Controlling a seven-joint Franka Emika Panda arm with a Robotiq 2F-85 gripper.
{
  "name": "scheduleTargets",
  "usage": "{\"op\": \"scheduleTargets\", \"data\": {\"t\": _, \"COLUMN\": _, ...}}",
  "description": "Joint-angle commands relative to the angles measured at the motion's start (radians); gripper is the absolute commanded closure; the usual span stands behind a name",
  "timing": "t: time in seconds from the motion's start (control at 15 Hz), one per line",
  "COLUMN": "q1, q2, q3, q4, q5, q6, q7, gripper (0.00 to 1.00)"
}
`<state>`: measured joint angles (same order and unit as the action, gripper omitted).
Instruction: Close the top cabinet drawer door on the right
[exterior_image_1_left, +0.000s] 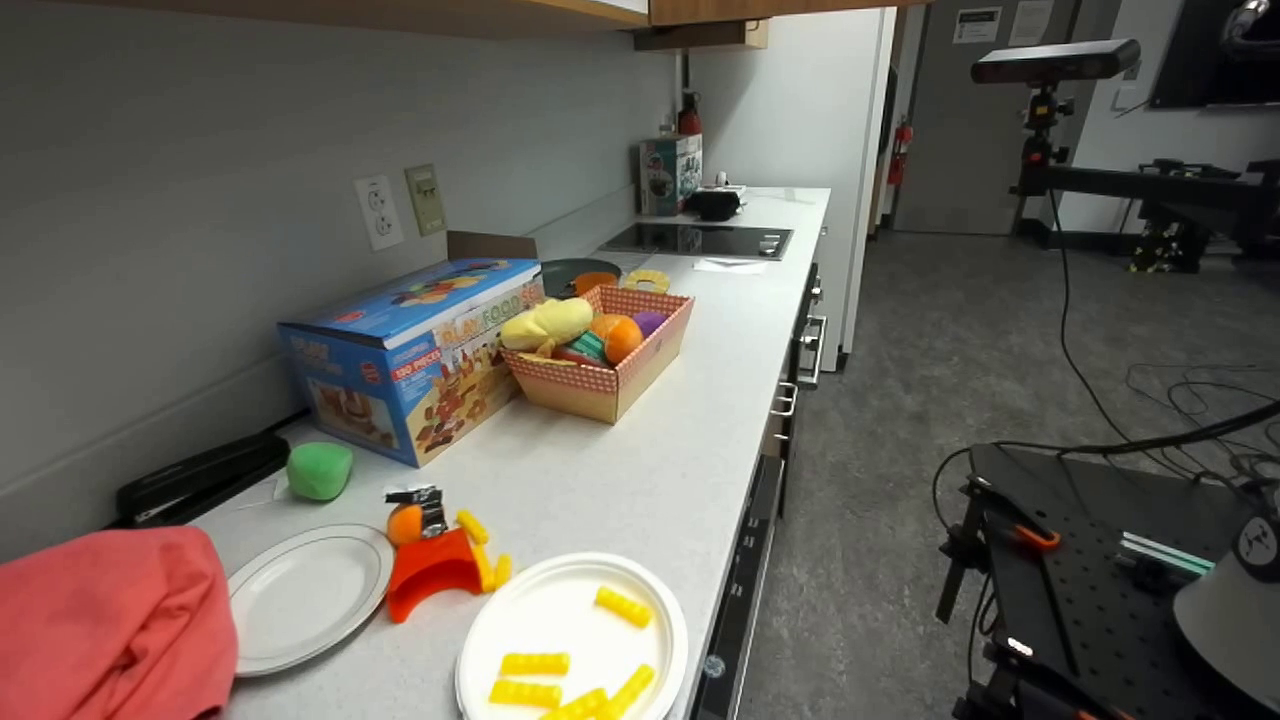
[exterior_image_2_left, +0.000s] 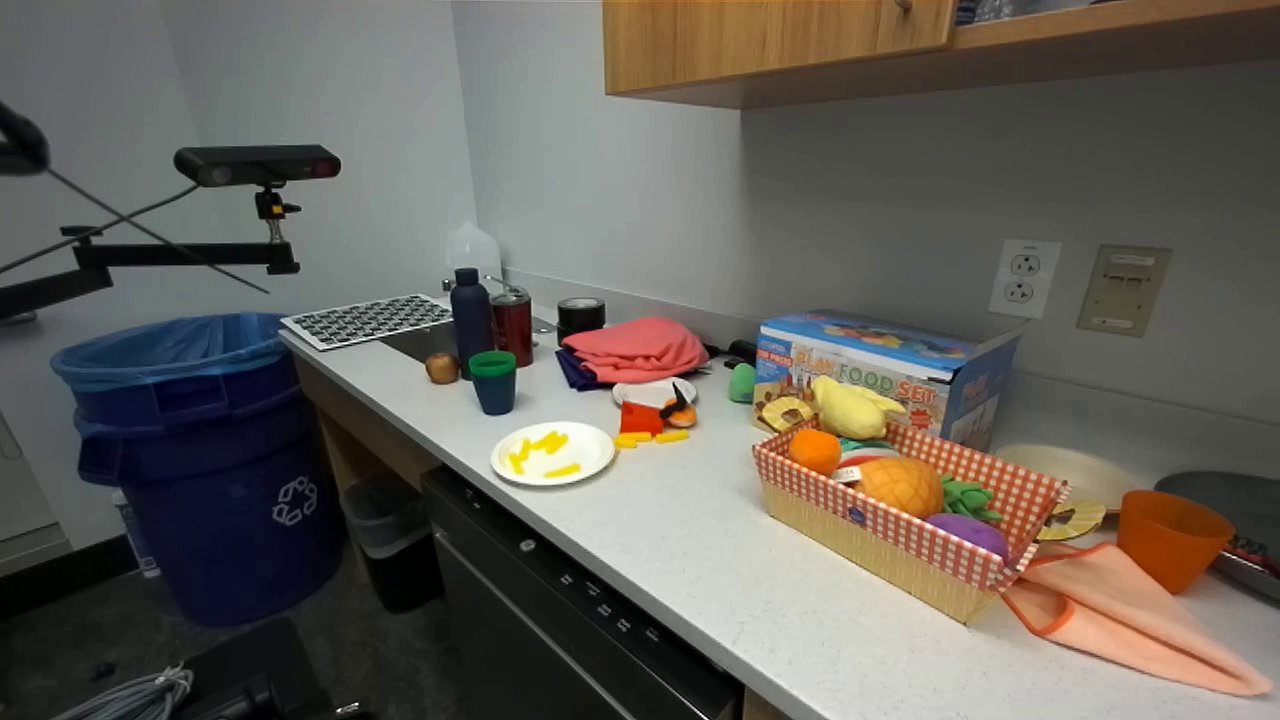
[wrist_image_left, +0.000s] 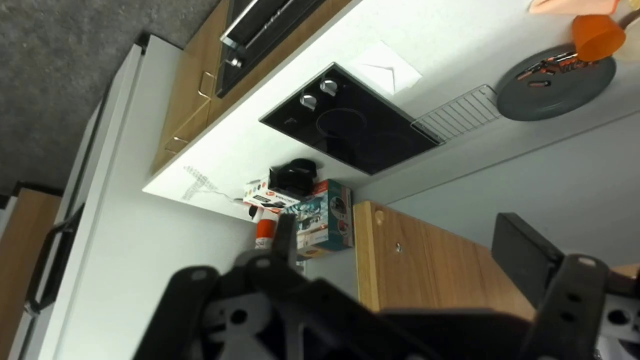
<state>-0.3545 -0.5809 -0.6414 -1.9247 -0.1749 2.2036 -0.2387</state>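
Observation:
The wooden cabinet door shows in the wrist view, standing out with its edge and a face with a small screw and round pad visible. My gripper is open, its two dark fingers wide apart, and the door appears in the gap between them. I cannot tell how far the door is from the fingers; none of it looks gripped. In an exterior view the upper cabinet has a shut door on its left part and an open shelf at its right. The gripper is out of sight in both exterior views.
Below is the white counter with a play food box, a food basket, plates and a cooktop. A teal box stands near the fridge side. A camera on an arm stands across the aisle.

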Motion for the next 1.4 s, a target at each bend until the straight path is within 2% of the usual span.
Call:
{"op": "scheduleTargets", "data": {"t": 0.0, "q1": 0.144, "q2": 0.109, "q3": -0.150, "q4": 0.102, "q5": 0.127, "q6": 0.091, "q7": -0.197, "gripper": 0.00}}
{"op": "scheduleTargets", "data": {"t": 0.33, "q1": 0.380, "q2": 0.149, "q3": -0.359, "q4": 0.156, "q5": 0.321, "q6": 0.153, "q7": -0.468, "gripper": 0.00}}
{"op": "scheduleTargets", "data": {"t": 0.47, "q1": 0.443, "q2": 0.161, "q3": -0.420, "q4": 0.172, "q5": 0.373, "q6": 0.166, "q7": -0.521, "gripper": 0.00}}
{"op": "scheduleTargets", "data": {"t": 0.53, "q1": 0.368, "q2": 0.149, "q3": -0.352, "q4": 0.129, "q5": 0.324, "q6": 0.154, "q7": -0.456, "gripper": 0.00}}
{"op": "scheduleTargets", "data": {"t": 0.67, "q1": 0.409, "q2": 0.153, "q3": -0.391, "q4": 0.140, "q5": 0.348, "q6": 0.161, "q7": -0.489, "gripper": 0.00}}
{"op": "scheduleTargets", "data": {"t": 0.93, "q1": 0.416, "q2": 0.154, "q3": -0.398, "q4": 0.147, "q5": 0.351, "q6": 0.161, "q7": -0.493, "gripper": 0.00}}
{"op": "scheduleTargets", "data": {"t": 1.0, "q1": 0.440, "q2": 0.166, "q3": -0.423, "q4": 0.160, "q5": 0.372, "q6": 0.165, "q7": -0.493, "gripper": 0.00}}
{"op": "scheduleTargets", "data": {"t": 1.33, "q1": 0.468, "q2": 0.154, "q3": -0.440, "q4": 0.157, "q5": 0.407, "q6": 0.172, "q7": -0.506, "gripper": 0.00}}
